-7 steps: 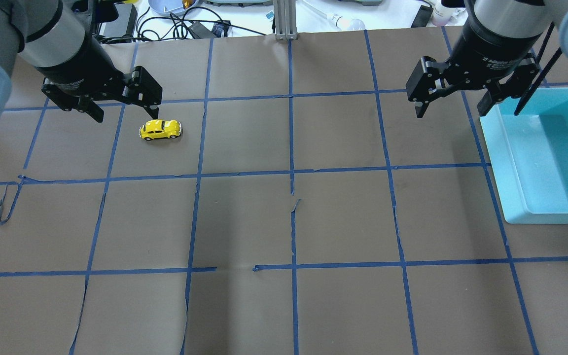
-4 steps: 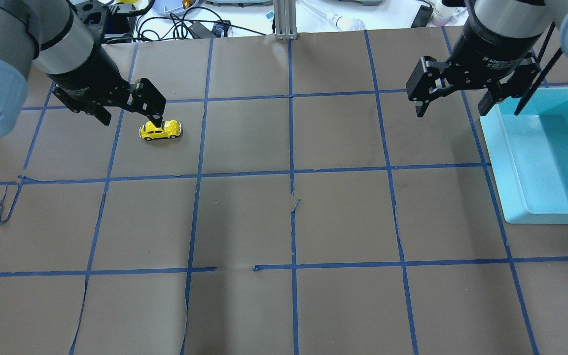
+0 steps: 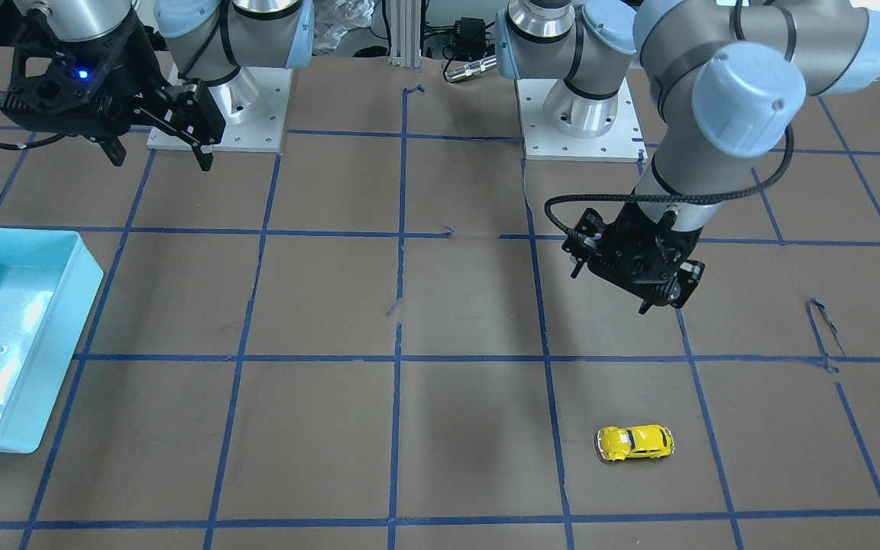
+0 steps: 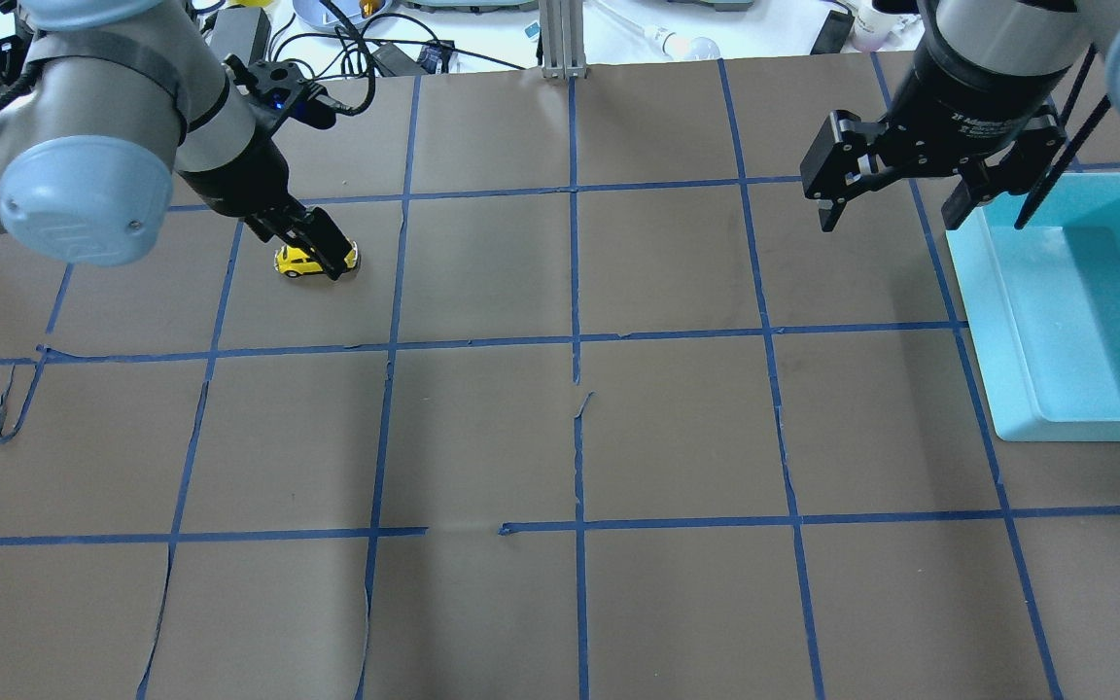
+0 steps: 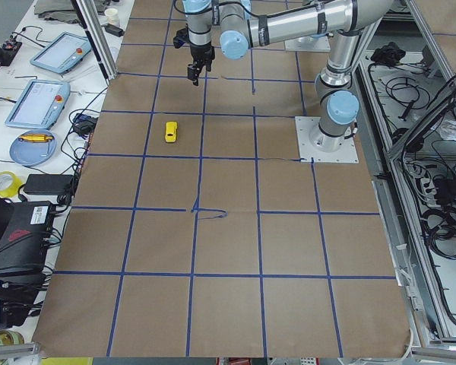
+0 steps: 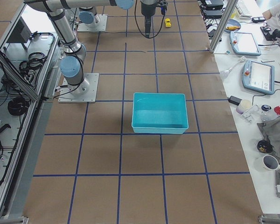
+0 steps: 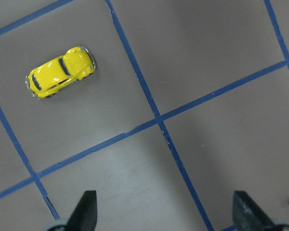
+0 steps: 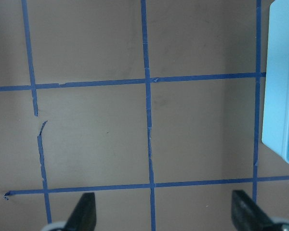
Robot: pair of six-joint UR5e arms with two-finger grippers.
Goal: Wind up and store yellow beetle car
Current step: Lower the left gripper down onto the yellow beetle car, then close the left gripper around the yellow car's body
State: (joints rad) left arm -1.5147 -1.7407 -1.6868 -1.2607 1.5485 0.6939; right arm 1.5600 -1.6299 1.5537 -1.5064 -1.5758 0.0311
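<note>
The small glossy yellow beetle car [image 3: 635,443] stands on its wheels on the brown paper-covered table [image 4: 677,437], inside one square of the blue tape grid, with nothing touching it. The black two-finger left gripper [image 7: 166,214] hangs in the air near the car, on the side toward the robot's bases. Its fingers [image 7: 86,211] are spread wide with nothing between them, and the wrist camera shows the car off to one side rather than in the gap. Well apart from the car, toward the far end of the table, the black right gripper [image 4: 895,209] hovers with its fingers likewise spread and holding nothing. Beyond it, farthest from the car, sits a light-blue rectangular plastic bin [image 4: 988,331].
</note>
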